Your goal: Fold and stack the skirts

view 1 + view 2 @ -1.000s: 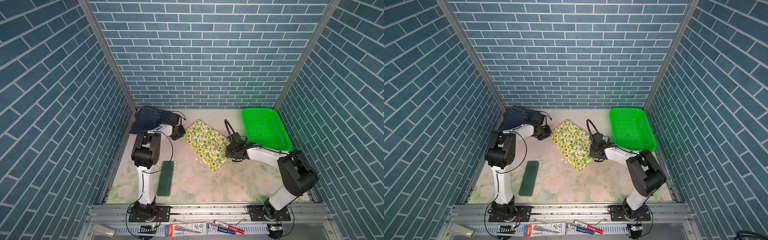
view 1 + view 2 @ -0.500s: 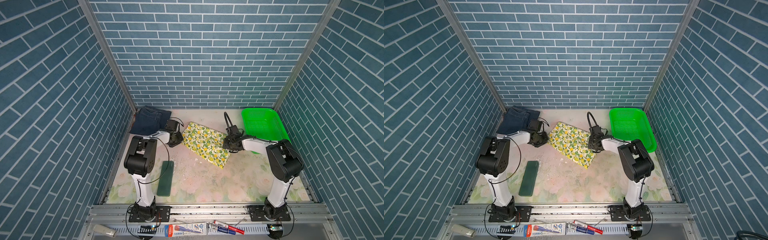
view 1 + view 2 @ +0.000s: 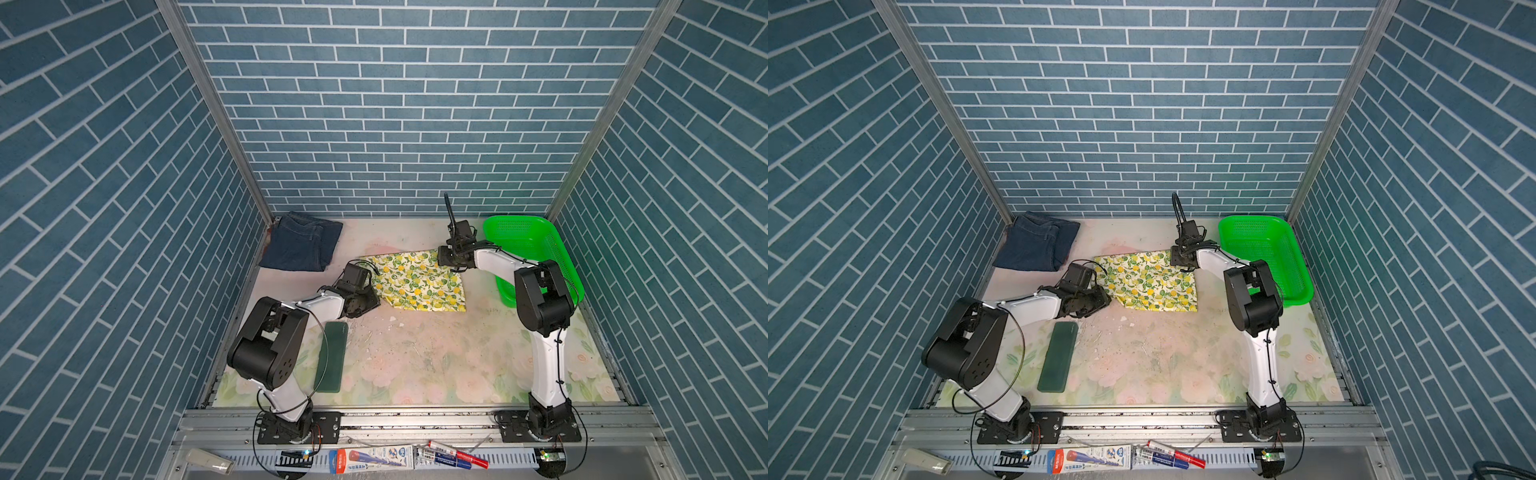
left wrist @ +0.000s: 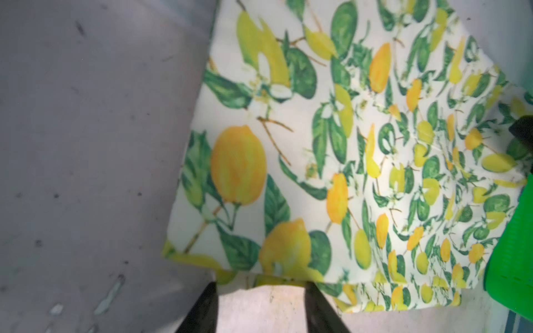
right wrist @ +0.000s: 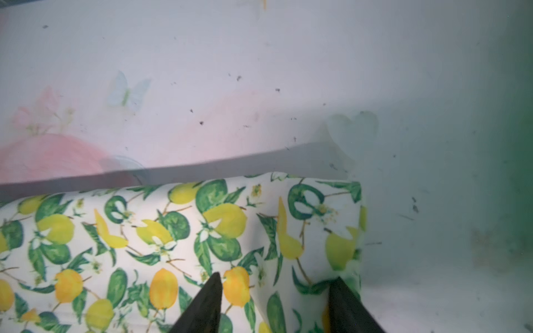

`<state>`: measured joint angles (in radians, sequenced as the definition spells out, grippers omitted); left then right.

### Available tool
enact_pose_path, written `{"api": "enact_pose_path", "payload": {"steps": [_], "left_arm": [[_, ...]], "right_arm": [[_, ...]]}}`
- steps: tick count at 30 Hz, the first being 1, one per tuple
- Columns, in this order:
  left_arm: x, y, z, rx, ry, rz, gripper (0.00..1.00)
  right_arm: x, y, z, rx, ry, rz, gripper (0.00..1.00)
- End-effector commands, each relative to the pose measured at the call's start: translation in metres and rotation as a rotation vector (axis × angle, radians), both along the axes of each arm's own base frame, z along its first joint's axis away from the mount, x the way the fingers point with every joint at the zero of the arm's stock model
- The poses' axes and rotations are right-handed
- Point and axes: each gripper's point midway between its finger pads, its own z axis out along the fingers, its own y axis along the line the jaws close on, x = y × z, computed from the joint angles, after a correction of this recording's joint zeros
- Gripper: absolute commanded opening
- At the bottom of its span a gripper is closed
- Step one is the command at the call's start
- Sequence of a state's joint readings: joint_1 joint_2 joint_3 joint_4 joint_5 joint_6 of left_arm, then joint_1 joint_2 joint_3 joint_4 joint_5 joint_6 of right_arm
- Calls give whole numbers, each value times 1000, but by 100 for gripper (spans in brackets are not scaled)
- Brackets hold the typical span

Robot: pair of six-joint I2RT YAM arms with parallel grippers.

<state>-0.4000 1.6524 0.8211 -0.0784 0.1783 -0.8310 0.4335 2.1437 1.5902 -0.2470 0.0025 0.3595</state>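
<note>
The folded lemon-print skirt (image 3: 415,280) (image 3: 1150,280) lies flat mid-table in both top views. A folded denim skirt (image 3: 303,247) (image 3: 1038,245) rests in the back left corner. My left gripper (image 3: 372,297) (image 4: 261,288) is open at the lemon skirt's (image 4: 317,158) near left edge. Bare table shows between its fingers, and the cloth edge lies just past the tips. My right gripper (image 3: 451,266) (image 5: 277,279) is open over the far right corner of the lemon skirt (image 5: 173,236), its fingers spread above the flat cloth.
A green mesh basket (image 3: 536,253) (image 3: 1266,253) stands at the back right, close behind the right arm. A dark green oblong pad (image 3: 331,357) (image 3: 1059,355) lies at the front left. Brick walls close in three sides. Markers lie on the front rail.
The lemon skirt has been turned and pulled square to the table. The left gripper came nearer and opened, letting go of the skirt's edge. The right gripper moved towards the back.
</note>
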Motion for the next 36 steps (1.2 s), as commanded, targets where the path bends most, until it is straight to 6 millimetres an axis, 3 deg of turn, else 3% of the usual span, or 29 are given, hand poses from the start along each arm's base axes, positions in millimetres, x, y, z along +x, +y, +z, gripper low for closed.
{"api": "enact_pose_path", "payload": {"steps": [1, 8, 14, 20, 26, 36], "left_arm": [[-21, 18, -5, 84, 60, -8, 61], [-19, 22, 23, 121, 37, -61, 64], [-6, 32, 36, 64, 16, -26, 62], [22, 37, 42, 7, -16, -19, 61], [43, 31, 33, 0, -9, -59, 55], [46, 34, 8, 35, 31, -69, 48]], "right_arm": [[-3, -13, 30, -36, -41, 30, 61], [-44, -53, 55, -92, -51, -40, 62], [-91, -65, 56, -24, -6, -79, 61], [-129, -66, 42, 101, 82, -147, 56], [-152, -57, 9, 175, 205, -163, 53], [-159, -46, -21, 205, 270, -157, 47]]}}
